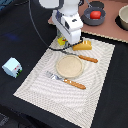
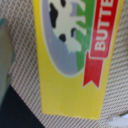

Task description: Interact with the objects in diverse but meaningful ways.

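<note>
Over mat's far edge, arm leans down, claw open, above butter packet.

We note a patterned placemat on the dark table. On it a round tan plate, a wooden-handled fork just beside, a knife on the plate's far side. A pale bowl sits on a tan board.

Yellow butter packet flat on the patterned placemat, a blurred, possibly claw edge alongside.
</note>
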